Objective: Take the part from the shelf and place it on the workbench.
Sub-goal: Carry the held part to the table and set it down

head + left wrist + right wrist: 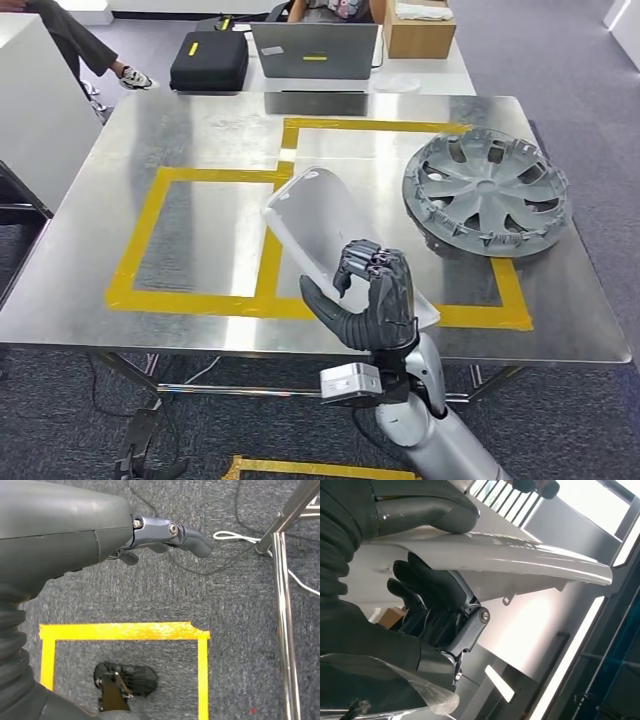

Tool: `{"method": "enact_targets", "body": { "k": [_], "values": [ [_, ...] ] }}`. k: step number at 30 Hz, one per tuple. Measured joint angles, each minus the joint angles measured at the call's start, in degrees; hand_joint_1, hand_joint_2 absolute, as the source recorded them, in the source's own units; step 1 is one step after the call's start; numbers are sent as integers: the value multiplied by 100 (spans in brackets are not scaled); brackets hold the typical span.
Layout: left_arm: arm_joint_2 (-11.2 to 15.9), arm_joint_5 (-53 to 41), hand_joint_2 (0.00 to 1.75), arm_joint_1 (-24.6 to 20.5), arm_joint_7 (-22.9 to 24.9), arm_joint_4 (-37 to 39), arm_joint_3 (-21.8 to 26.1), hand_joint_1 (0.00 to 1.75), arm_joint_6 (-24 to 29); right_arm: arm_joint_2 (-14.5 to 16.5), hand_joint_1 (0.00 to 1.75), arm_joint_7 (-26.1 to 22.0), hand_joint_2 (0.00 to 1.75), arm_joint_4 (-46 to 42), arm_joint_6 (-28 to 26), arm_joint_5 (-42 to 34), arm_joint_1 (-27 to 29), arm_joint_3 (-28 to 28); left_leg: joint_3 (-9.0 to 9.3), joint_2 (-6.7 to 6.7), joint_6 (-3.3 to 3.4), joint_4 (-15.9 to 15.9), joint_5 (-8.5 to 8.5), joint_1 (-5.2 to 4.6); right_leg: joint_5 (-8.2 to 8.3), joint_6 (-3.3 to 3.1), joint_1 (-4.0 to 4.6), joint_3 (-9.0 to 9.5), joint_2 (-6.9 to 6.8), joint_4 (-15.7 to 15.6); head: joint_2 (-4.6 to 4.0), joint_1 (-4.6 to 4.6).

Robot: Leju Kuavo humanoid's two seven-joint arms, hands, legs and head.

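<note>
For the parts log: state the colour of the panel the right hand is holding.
White, glossy. The panel in the right hand shows best in the head view.

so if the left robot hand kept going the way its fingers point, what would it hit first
Probably the metal table leg. The left robot hand hangs above the grey carpet with its fingers aimed toward that leg; depth is unclear, so it might pass beside it.

No legible text, label, brand, number or sign on anything in view.
</note>
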Motion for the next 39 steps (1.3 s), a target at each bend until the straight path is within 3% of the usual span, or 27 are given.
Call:
{"method": "enact_targets", "body": {
  "k": [2,4,6,8,10,11,12,13,14,16,17,19,20,22,23,25,26,27,29,30,31,32,34,35,36,38,39],
  "values": [
    [4,-1,175,-3,6,-1,-1,0,0,-1,175,2,175,9,-7,-1,18,-11,-93,-88,-90,45,-1,17,-86,-59,2,104,127,-155,0,33],
    [5,-2,175,15,10,-1,-2,0,-1,1,175,2,175,8,-11,-2,25,-17,-175,-117,-151,70,12,26,-175,-170,5,111,17,-188,-1,36],
    [4,-4,175,19,10,-1,-3,0,-1,3,175,-1,175,6,-15,1,24,-22,-321,96,-186,302,-64,-1,-216,-262,4,153,-106,-218,-1,1],
    [-2,-5,175,-5,9,-1,-5,0,-1,3,175,-1,175,9,-16,1,30,-31,-697,368,-196,981,-297,-38,-259,-341,47,218,-251,-242,-1,-29],
    [-1,-5,175,-7,9,-1,-6,0,-1,2,175,0,175,25,-16,0,50,-41,-1129,435,-165,1671,-451,-76,-323,-405,119,290,-397,-246,-1,-33],
    [2,-5,175,-1,10,-1,-6,0,-1,1,175,1,175,33,-16,0,62,-43,-1245,441,-118,1777,-375,-108,-363,-431,156,336,-461,-248,-1,-33],
    [4,-5,175,6,10,-1,-6,0,-1,1,175,2,175,39,-16,0,71,-44,-1265,447,-41,1669,-179,-158,-403,-452,193,387,-522,-252,-1,-34],
    [6,-5,175,10,10,-1,-6,0,-1,1,175,2,175,41,-16,0,75,-45,-1207,476,69,1372,105,-231,-443,-468,229,443,-580,-260,-1,-34],
    [15,-6,175,13,11,-1,-7,0,-1,1,175,3,175,45,-15,0,79,-45,-1122,583,220,1054,336,-317,-480,-479,257,498,-640,-278,-1,-28],
    [36,-8,175,27,12,-1,-11,0,-1,-4,175,9,175,64,-13,-3,96,-46,-979,786,443,601,619,-470,-521,-475,294,570,-759,-310,-1,-16],
    [47,-6,175,39,14,-1,-13,0,-1,-8,175,15,175,77,-11,-5,105,-47,-952,834,499,541,632,-514,-527,-462,295,582,-826,-329,-1,-10],
    [58,-2,175,53,21,-1,-15,0,2,-3,175,26,175,88,-7,-8,95,-45,-904,721,513,404,684,-525,-542,-425,296,596,-960,-396,-1,-16],
    [57,-2,175,55,24,-1,-16,0,4,4,175,28,175,86,-5,-7,79,-46,-815,634,505,221,667,-502,-581,-428,297,585,-915,-411,-1,-14],
    [48,-7,175,44,28,-1,-22,0,6,6,175,26,175,90,-7,-3,65,-57,-602,462,492,-141,645,-425,-789,-489,300,467,-590,-152,-1,12],
    [37,-9,175,41,29,-1,-26,0,4,-8,175,25,175,104,-7,-2,75,-62,-513,371,472,-258,613,-400,-936,-526,300,341,-384,151,-1,30],
    [14,-13,175,39,31,-1,-30,0,-2,-44,175,30,175,143,-7,-2,107,-66,-446,231,441,-280,598,-367,-1123,-521,305,47,-217,793,-1,43],
    [5,-13,175,39,31,-1,-31,0,-3,-56,175,33,175,161,-7,-3,114,-66,-432,156,411,-266,576,-345,-1068,-471,294,-50,-202,922,-1,46],
    [2,-11,175,39,31,-1,-32,0,-3,-63,175,36,175,172,-6,-4,112,-65,-427,76,371,-238,549,-313,-894,-396,262,-70,-198,847,-1,46],
    [7,-7,175,39,33,-2,-32,0,-3,-65,175,40,175,186,2,-2,103,-63,-439,-90,270,-143,484,-232,-444,-168,144,91,-99,285,-1,48],
    [26,-4,175,38,38,-3,-32,0,-3,-66,175,45,175,196,8,-1,101,-62,-470,-168,213,-71,449,-207,-316,-60,79,195,29,39,-1,71],
    [40,-4,175,38,41,-6,-33,0,-2,-67,175,50,175,208,14,1,100,-61,-533,-240,164,12,424,-199,-309,-6,33,282,153,-120,-1,93],
    [52,-3,175,39,46,-7,-34,0,-2,-67,175,57,175,222,18,-1,105,-61,-603,-303,127,74,412,-204,-380,4,17,307,244,-127,-1,99],
    [59,-3,175,47,51,-8,-37,0,-1,-66,175,64,175,241,21,-2,103,-60,-753,-420,78,148,408,-222,-451,-64,-8,275,184,-74,-1,92],
    [51,-3,175,51,54,-8,-37,0,-1,-61,175,68,175,245,23,-2,89,-60,-816,-362,56,189,397,-237,-463,-97,-10,235,112,-28,-1,73],
    [44,-3,175,49,54,-8,-38,0,0,-55,175,67,175,245,22,0,70,-60,-905,-201,29,316,358,-254,-478,-132,-7,221,38,-8,-1,37],
    [25,-3,175,14,53,-8,-40,0,0,-44,175,63,175,242,23,6,39,-63,-1200,266,-13,887,166,-275,-511,-208,48,251,-117,-7,-1,-45],
    [19,-3,175,-10,52,-8,-41,0,-1,-42,175,63,175,242,24,9,37,-64,-1399,419,-11,1285,31,-274,-525,-232,90,276,-207,-8,-1,-81]
  ]
}}
